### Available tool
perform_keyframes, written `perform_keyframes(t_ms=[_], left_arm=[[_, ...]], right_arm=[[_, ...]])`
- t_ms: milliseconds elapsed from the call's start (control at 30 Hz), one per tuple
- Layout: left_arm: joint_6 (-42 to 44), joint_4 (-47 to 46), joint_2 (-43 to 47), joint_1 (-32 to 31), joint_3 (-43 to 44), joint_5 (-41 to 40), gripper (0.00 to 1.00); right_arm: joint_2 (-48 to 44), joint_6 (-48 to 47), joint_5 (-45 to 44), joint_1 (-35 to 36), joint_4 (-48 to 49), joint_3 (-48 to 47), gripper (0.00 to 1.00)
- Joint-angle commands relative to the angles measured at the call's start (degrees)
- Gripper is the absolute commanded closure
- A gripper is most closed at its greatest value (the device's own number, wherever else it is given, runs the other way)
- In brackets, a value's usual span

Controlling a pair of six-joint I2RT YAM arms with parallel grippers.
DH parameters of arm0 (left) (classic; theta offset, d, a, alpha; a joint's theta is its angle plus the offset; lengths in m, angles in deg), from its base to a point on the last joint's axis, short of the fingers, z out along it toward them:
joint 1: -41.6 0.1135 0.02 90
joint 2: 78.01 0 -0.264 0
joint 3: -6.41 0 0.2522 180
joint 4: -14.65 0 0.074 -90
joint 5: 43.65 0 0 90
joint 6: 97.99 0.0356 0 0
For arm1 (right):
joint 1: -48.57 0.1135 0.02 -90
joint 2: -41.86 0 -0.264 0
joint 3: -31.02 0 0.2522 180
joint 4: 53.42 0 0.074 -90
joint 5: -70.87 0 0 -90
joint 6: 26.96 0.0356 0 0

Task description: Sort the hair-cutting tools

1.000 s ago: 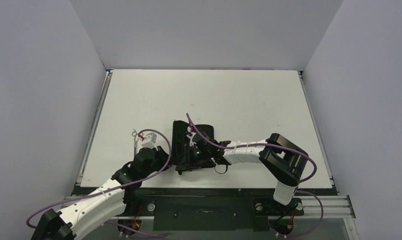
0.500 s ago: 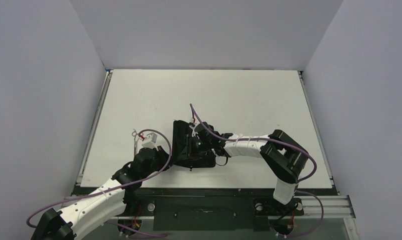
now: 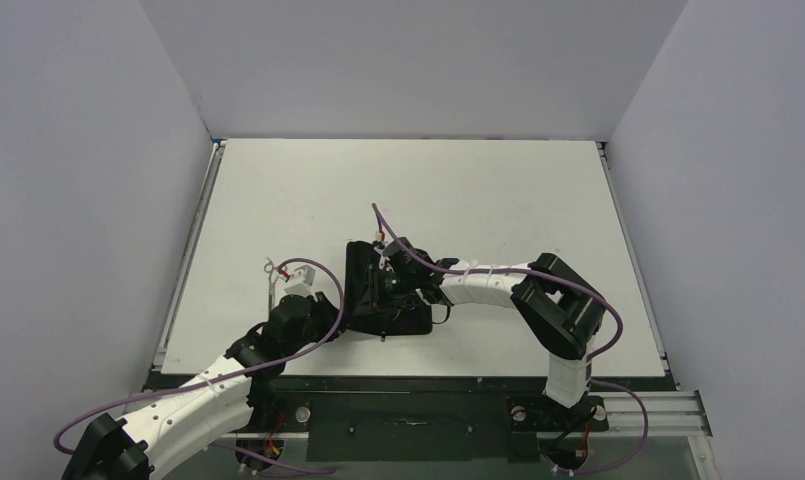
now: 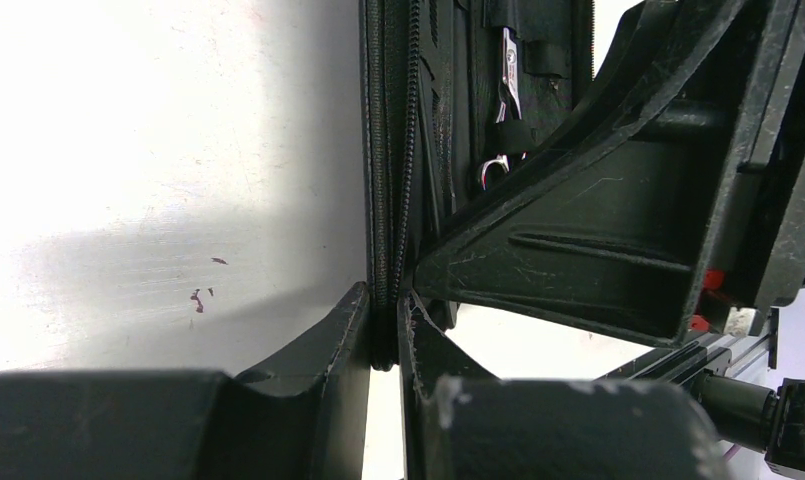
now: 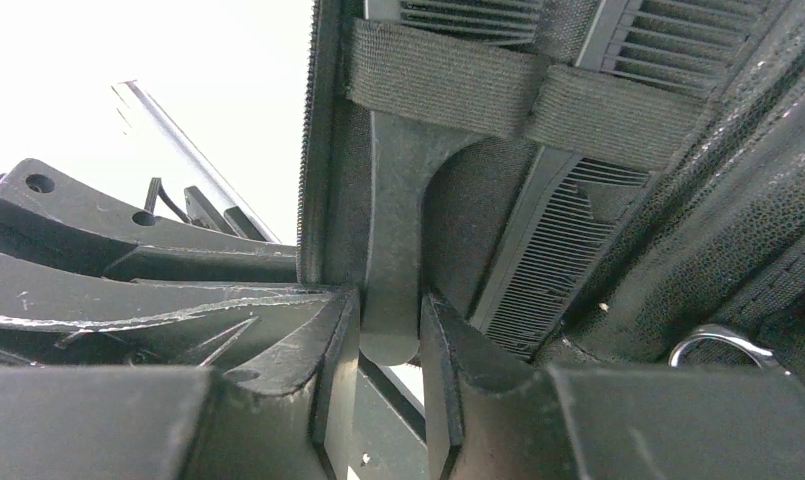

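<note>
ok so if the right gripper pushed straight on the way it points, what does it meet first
The right gripper is shut on the comb by its handle. Going straight on, it would likely meet the elastic strap across the comb in the case first, though depth is unclear.

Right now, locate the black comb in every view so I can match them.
Top external: hidden beneath the right gripper, over the zip case.
Left wrist: not visible.
Right wrist: black comb at centre, handle clamped in that gripper.
Shared landmark: the zip case, in all three.
</note>
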Motion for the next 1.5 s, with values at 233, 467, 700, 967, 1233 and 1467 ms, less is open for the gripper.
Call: perform_keyframes(t_ms=[233,467,700,967,1233,1467], left_arm=[[1.1,0.7,-0.6,-0.2,1.4,1.1,1.0],[1.9,3.0,-0.1,-0.2,3.4,0.3,0.99],[1.9,4.2,0.1,-0.2,4.4,0.5,0.91],[2.4,7.6,0.6,-0.2,7.0,0.1,0.7],[3.1,17.1,3.1,-0.2,12.4,-5.3,0.58],[2.6,27.1,4.4,0.7,17.7,-18.4,0.46]], right_arm=[[-3.6,-4.4,-4.1,-0.9,-3.2,-2.1,0.57],[-5.6,-6.1,-5.8,-1.0,-5.4,-1.0,0.58],[-3.0,-5.2,-4.8,-0.2,-3.9,-3.1,0.72],[0.5,-4.6,-3.9,0.2,-3.2,-6.0,0.79],[-7.0,-6.7,-8.1,-2.9,-4.6,-0.5,0.69],[-21.8,-13.2,-27.8,-7.4,-14.4,7.6,0.57]])
